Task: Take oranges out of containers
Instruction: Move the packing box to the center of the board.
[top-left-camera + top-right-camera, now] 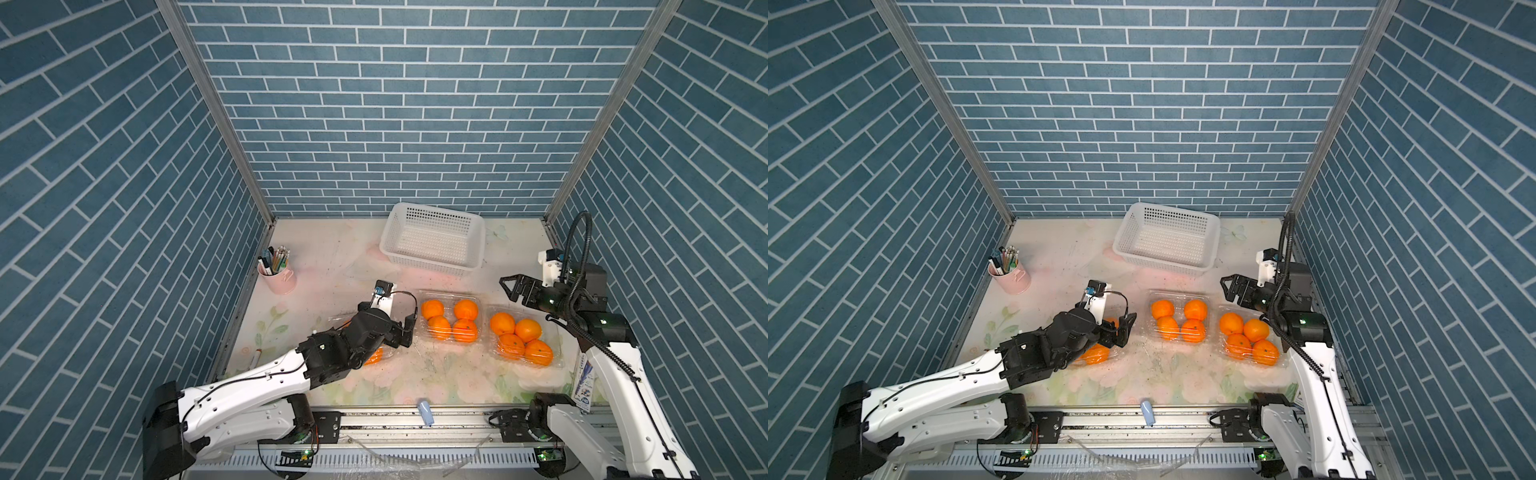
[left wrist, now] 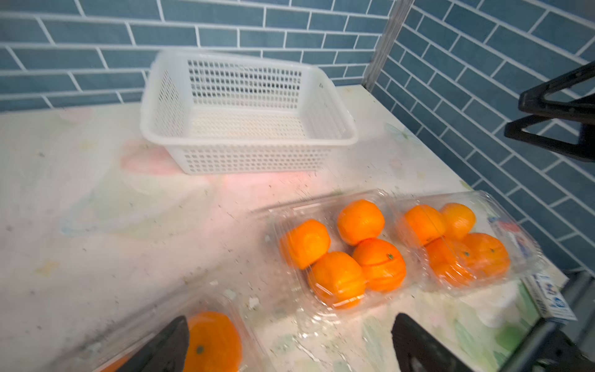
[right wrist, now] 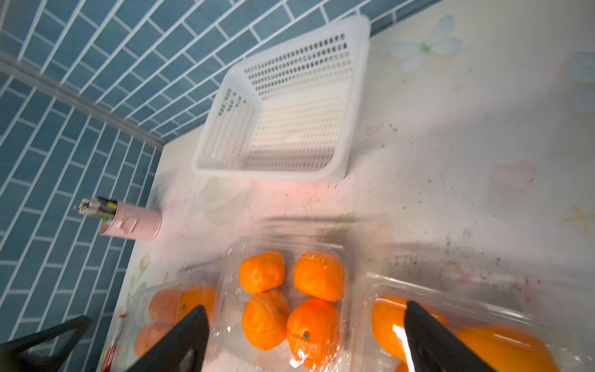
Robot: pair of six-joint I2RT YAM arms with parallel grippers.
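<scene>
Blue brick-patterned walls [image 1: 415, 104] on three sides of a scuffed floral tabletop [image 1: 332, 257]. Left gripper [image 2: 289, 348] raised above the inner edge of the left clamshell [image 2: 225, 299], jaws spread wide and gripping nothing: one finger [image 2: 164, 344] over an orange [image 2: 214, 341] under the clear plastic, the other over bare table toward the middle clamshell [image 2: 322, 200]. Right gripper [image 1: 508, 289] raised near the far side of the right clamshell [image 2: 476, 195], likewise spread and empty, tips aimed inward. Oranges [image 1: 466, 309] all inside the three boxes: four in the middle, four on the right, only part of the left box's load visible past the arm. Lids apparently down, judging by glare and warped outlines. Farther back, an empty white perforated basket [image 1: 424, 266]; at the left wall, a pink cup of pens [image 1: 277, 279].

Probable step in hand: getting the left lid open, nothing lifted out yet. Best done with the jaws narrowed onto the lid's front lip rather than onto fruit through the plastic, then a slow lift along the hinge arc. Worth bringing the empty right gripper across to pin the base, such thin plastic being likely to flex, slide or spring shut. Only after that, one orange at a time, gripped lightly around its widest part and carried clear, presumably to the basket.
</scene>
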